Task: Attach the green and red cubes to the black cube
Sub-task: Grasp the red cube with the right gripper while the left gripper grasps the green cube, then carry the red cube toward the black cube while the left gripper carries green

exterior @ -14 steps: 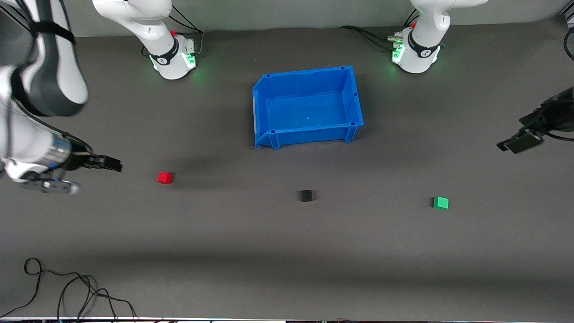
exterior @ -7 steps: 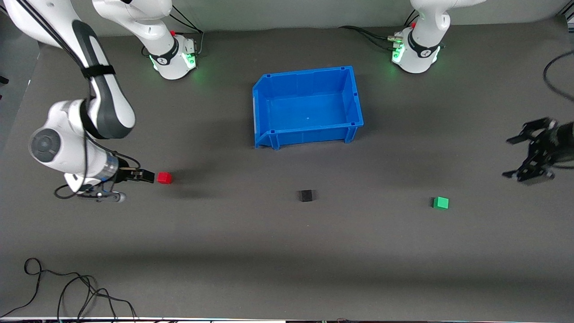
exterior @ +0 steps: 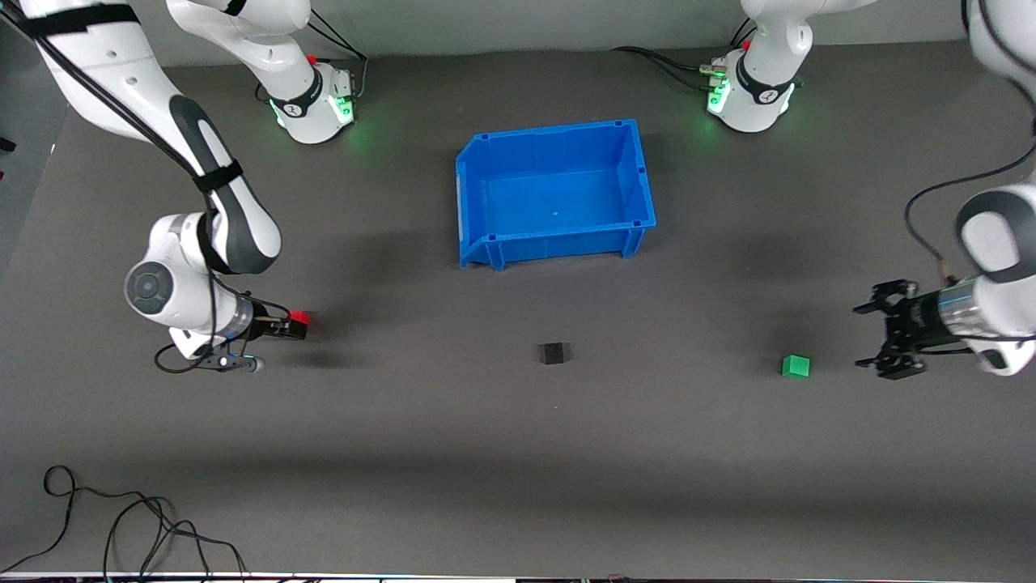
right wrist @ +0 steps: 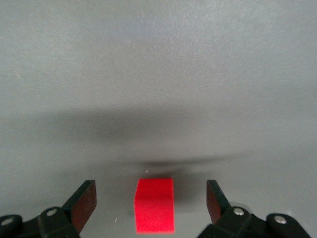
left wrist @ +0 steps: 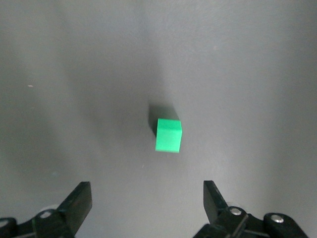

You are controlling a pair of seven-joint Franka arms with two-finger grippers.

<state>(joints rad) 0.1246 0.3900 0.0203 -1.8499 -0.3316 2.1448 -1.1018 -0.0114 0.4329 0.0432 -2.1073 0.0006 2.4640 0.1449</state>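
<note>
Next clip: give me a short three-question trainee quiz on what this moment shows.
1. True or false: the red cube sits below the right gripper's open fingers.
2. The left gripper is: A) shut on the green cube; B) open, short of it; C) over the blue bin.
3. Fill in: the black cube lies nearer the front camera than the blue ___.

Key: 1 true; 2 B; 3 bin.

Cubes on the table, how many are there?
3. The red cube lies toward the right arm's end, below the open right end effector's fingers. The black cube sits nearer the front camera than the blue bin. The green cube lies toward the left arm's end.
</note>
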